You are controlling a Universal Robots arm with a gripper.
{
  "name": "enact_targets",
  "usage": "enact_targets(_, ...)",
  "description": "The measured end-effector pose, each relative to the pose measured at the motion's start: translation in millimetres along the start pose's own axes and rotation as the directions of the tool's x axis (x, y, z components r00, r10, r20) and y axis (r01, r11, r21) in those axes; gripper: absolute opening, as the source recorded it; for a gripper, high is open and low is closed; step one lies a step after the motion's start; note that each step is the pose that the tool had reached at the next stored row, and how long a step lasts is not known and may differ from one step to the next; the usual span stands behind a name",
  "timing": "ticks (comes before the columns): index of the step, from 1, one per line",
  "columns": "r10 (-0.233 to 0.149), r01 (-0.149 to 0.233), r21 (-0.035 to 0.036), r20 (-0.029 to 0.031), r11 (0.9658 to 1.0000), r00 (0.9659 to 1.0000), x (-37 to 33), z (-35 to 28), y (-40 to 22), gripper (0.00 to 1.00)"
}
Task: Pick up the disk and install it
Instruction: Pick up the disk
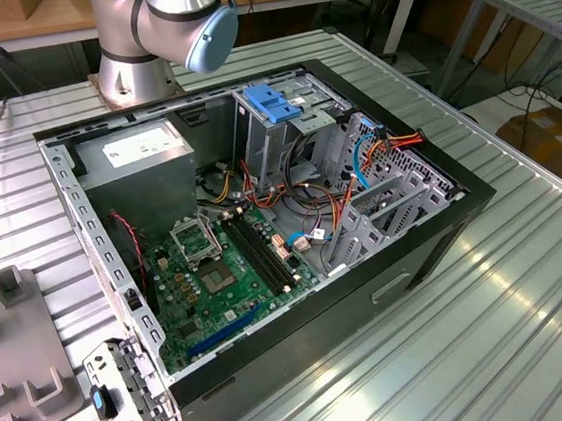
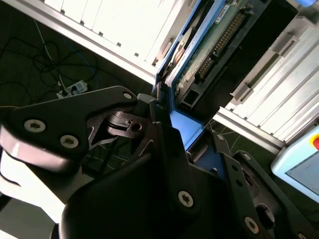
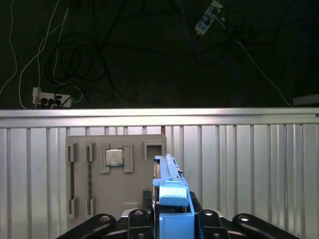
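Against the ribbed metal table (image 3: 259, 164), the tool (image 3: 173, 219) tight around the edge-on, blue-framed disk (image 3: 167, 172).

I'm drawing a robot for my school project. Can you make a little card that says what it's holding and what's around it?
gripper: shut on the disk
disk: held by its blue frame, edge-on
computer case: open, on the metal table
blue latch: atop the drive cage inside the case
grey tray: on the table, holds a chip
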State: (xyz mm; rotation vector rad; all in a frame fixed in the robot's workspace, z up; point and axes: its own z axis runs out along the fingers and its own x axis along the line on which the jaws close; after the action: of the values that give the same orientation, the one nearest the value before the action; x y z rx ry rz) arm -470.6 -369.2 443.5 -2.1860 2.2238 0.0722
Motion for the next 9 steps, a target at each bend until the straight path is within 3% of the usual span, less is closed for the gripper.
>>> enact_targets(3, 0.000, 0.000, -0.0001, 0.0000, 1.0000, 1.0000, -0.1, -2.3, 0.0, 0.37)
enact_targets(7, 0.000, 0.000, 0.0000, 0.0000, 1.0000, 1.0000, -1.6, -32.3, 0.5, 0.37)
enact_targets(9, 0.000, 0.000, -0.0001, 0.0000, 1.0000, 1.0000, -1.8, -38.0, 0.6, 0.37)
